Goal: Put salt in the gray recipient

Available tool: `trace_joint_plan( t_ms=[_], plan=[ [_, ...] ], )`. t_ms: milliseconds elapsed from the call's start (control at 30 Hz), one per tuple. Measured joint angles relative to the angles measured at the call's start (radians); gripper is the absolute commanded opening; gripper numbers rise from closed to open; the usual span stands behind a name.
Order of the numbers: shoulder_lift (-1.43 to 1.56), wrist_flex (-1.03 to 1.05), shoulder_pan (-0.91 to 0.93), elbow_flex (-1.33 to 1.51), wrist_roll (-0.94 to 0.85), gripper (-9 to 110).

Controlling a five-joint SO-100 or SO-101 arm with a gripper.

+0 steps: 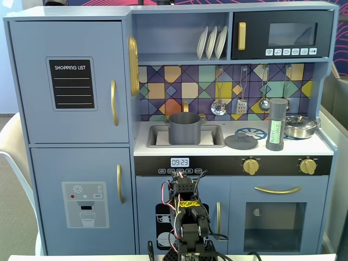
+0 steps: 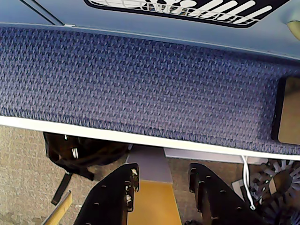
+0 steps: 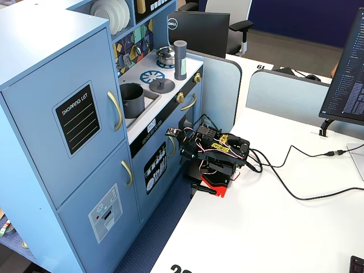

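Observation:
The salt point(image 1: 277, 126) is a tall dark gray shaker with a pale green label, upright on the toy kitchen's counter by the blue burners, also seen in the other fixed view point(image 3: 180, 60). The gray recipient point(image 1: 185, 129), a matte pot, stands in the sink point(image 3: 132, 100). My arm point(image 3: 213, 151) is folded low on the white table in front of the kitchen, far below both. In the wrist view my gripper point(image 2: 163, 169) points down over the table edge toward the floor. It is open with nothing between its black fingers point(image 2: 123, 187).
A flat gray lid point(image 1: 241, 142) lies on the counter between pot and salt. A shiny steel pan point(image 1: 300, 126) sits behind the salt. Cables run over the white table point(image 3: 256, 227). A blue fabric strip point(image 2: 140, 79) and a black bag point(image 2: 79, 152) lie below the gripper.

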Motion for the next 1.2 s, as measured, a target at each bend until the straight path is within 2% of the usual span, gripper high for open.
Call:
trace_joint_plan(
  t_ms=[633, 767, 900, 1200],
  plan=[
    [-0.005, 0.0, 0.014, 0.0, 0.003, 0],
    [-0.117, -0.003, 0.063, -0.071, 0.049, 0],
    [-0.268, -0.003, 0.192, -0.285, 0.058, 0],
    [-0.407, -0.176, 0.699, -0.695, -0.071, 0]
  ],
)
